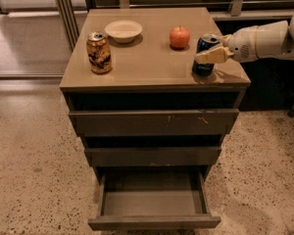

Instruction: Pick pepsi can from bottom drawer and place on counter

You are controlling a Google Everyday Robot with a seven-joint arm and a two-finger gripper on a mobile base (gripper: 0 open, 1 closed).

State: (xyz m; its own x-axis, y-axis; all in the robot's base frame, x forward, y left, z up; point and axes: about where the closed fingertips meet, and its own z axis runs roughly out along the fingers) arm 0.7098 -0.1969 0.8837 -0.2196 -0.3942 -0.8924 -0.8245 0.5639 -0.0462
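The dark blue pepsi can stands upright near the right front corner of the tan counter. My gripper reaches in from the right on a white arm. It is shut on the pepsi can, with one tan finger across the can's front. The can's base looks to be touching the counter. The bottom drawer is pulled open below, and its grey inside holds nothing.
A gold-and-brown can stands at the counter's left front. A white bowl and a red apple sit at the back. The two upper drawers are shut. Speckled floor surrounds the cabinet.
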